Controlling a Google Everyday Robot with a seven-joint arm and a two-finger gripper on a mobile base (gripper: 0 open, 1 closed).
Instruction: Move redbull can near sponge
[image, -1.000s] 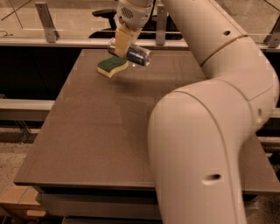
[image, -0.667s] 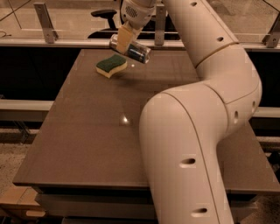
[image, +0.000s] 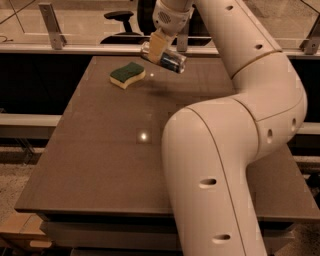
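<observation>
The sponge (image: 127, 74), dark green on top with a pale yellow body, lies flat at the far left part of the brown table (image: 100, 150). My gripper (image: 157, 49) hangs from the white arm (image: 240, 100) over the far middle of the table. It is shut on the redbull can (image: 164, 58), a silver and dark blue can held on its side, tilted, above the table surface. The can is a short way to the right of the sponge and apart from it.
A railing with metal posts (image: 52, 25) runs behind the table, with an office chair (image: 120, 17) beyond it. The big white arm segments cover the right half of the table. A cardboard box (image: 20, 232) sits on the floor at the lower left.
The gripper with the can has shifted slightly right, away from the sponge. The arm's elbow has swung, changing how much of the table it covers.
</observation>
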